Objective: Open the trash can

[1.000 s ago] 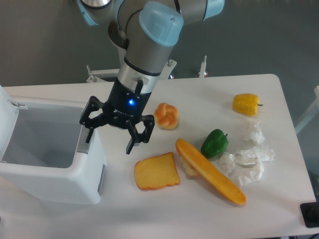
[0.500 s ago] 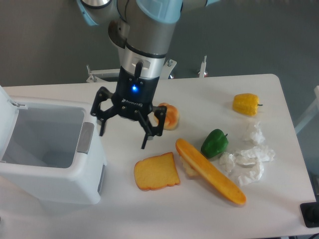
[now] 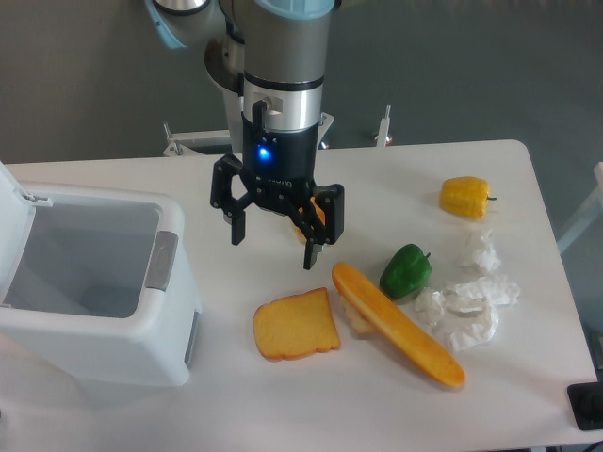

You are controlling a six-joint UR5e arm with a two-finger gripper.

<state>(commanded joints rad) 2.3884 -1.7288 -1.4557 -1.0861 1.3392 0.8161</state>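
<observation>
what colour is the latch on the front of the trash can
Grey, set against the white trash can; the latch shows clearly in the fixed camera view.

A white plastic trash can (image 3: 113, 320) with a smooth, faintly glossy shell and a matt grey latch panel (image 3: 161, 261) stands on a smooth, matt white table (image 3: 377, 179). The gripper (image 3: 274, 250) is matt black, apparently metal and plastic, below a brushed grey arm (image 3: 283, 56) with glossy pale-blue plastic caps. The green pepper (image 3: 406, 269) and yellow pepper (image 3: 465, 197) look glossy, the baguette (image 3: 400, 325) smooth and plastic-like, the toast slice (image 3: 296, 325) matt. Crumpled white paper (image 3: 466, 301) lies rough and creased.
</observation>
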